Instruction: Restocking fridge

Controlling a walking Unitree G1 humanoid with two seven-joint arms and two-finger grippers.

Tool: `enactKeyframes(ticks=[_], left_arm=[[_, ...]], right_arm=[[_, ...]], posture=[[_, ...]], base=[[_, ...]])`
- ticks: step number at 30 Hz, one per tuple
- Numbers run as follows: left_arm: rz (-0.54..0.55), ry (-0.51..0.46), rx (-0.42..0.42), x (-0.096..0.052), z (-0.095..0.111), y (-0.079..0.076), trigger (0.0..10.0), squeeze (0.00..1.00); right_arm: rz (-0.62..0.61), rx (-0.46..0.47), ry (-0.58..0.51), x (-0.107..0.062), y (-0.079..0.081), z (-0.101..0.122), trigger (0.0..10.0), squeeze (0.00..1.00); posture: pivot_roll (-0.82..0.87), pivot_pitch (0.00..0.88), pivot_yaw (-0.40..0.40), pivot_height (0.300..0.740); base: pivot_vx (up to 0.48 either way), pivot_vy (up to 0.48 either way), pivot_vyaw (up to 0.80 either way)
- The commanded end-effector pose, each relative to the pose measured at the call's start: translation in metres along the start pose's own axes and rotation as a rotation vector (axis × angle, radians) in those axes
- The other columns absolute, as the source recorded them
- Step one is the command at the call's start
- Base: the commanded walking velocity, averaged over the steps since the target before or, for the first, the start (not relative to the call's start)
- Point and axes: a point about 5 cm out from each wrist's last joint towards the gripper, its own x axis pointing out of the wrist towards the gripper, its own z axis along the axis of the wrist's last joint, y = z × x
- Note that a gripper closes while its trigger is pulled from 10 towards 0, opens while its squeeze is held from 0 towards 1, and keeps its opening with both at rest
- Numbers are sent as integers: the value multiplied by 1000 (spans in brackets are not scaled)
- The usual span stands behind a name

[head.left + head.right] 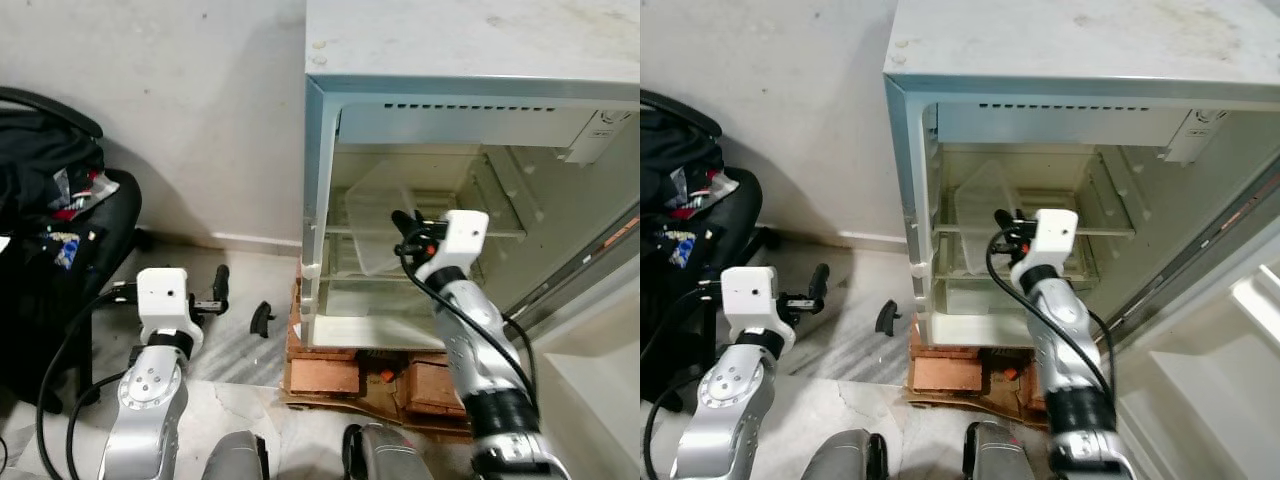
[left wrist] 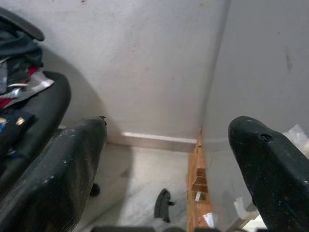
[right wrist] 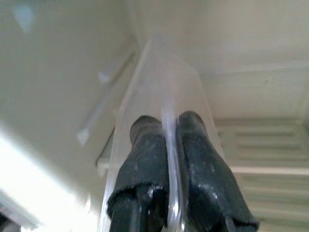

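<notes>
Sitting at nine o'clock, a black office chair (image 1: 60,250) piled with clothes stands against the wall. Beside it the left pincer (image 1: 222,290) hovers idle, fingers spread wide, with a small black piece (image 1: 261,318) on the floor ahead of it. Toward three o'clock stands the open fridge (image 1: 470,60), raised on bricks (image 1: 330,372). Inside, the right pincer (image 3: 166,159) is pressed together on the edge of a clear plastic panel (image 1: 375,225), which stands tilted in the shelf space, its long axis running up toward twelve o'clock. It looks light, stiff, slippery and probably brittle, so an edge grip low down seems soundest.
</notes>
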Motion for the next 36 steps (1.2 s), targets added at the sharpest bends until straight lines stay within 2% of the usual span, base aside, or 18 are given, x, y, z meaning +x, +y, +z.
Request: enactKeyframes(ticks=[1, 5, 7, 13, 16, 18, 20, 22, 23, 24, 29, 30, 35, 36], left_arm=[[4, -4, 8, -3, 3, -1, 10000, 0], [20, 6, 12, -9, 3, 1, 10000, 0], [23, 7, 13, -11, 4, 1, 10000, 0], [59, 18, 13, -25, 6, 6, 10000, 0], [73, 27, 10, -31, 5, 7, 10000, 0], [94, 41, 7, -40, 5, 7, 10000, 0], [99, 44, 6, -43, 5, 7, 10000, 0], [105, 53, 3, -47, 6, 5, 10000, 0], [105, 53, 3, -47, 6, 5, 10000, 0], [105, 54, 3, -48, 7, 4, 10000, 0], [110, 59, 3, -47, 8, 5, 10000, 0], [112, 62, 3, -48, 8, 4, 10000, 0], [116, 67, 1, -49, 9, 3, 10000, 0], [119, 65, -1, -49, 10, 2, 10000, 0]], right_arm=[[7, -15, -12, 6, 2, 1, 10000, 0], [-14, 1, -9, 26, 6, 5, 10000, 0], [-15, 0, -11, 28, 7, 6, 10000, 0], [-89, 36, 4, 52, 8, 17, 10000, 0], [-128, 81, 17, 56, 7, 18, 10000, 0], [-187, 158, 62, 60, 9, 14, 10000, 0], [-205, 178, 75, 61, 10, 12, 10000, 0], [-243, 263, 103, 63, 16, 8, 10000, 0], [-243, 263, 103, 63, 16, 8, 10000, 0], [-259, 319, 111, 65, 21, 8, 10000, 0], [-258, 372, 107, 70, 31, 13, 10000, 0], [-252, 391, 104, 71, 35, 14, 10000, 1000], [-237, 470, 98, 74, 45, 16, 10000, 1000], [-227, 515, 91, 75, 47, 18, 10000, 1000]], posture=[[155, 179, -34, 740], [185, 195, -44, 740], [197, 204, -49, 740], [253, 256, -81, 740], [269, 272, -90, 740], [285, 294, -100, 740], [287, 297, -101, 740], [305, 311, -109, 740], [305, 311, -109, 740], [310, 315, -111, 740], [311, 319, -117, 740], [311, 321, -120, 740], [314, 320, -130, 740], [317, 320, -133, 740]], base=[[0, 0, 0], [0, 0, 0], [0, 0, 0], [0, 0, 0], [0, 0, 0], [0, 0, 0], [0, 0, 0], [0, 0, 0], [0, 0, 0], [0, 0, 0], [0, 0, 0], [0, 0, 0], [0, 0, 0], [0, 0, 0]])
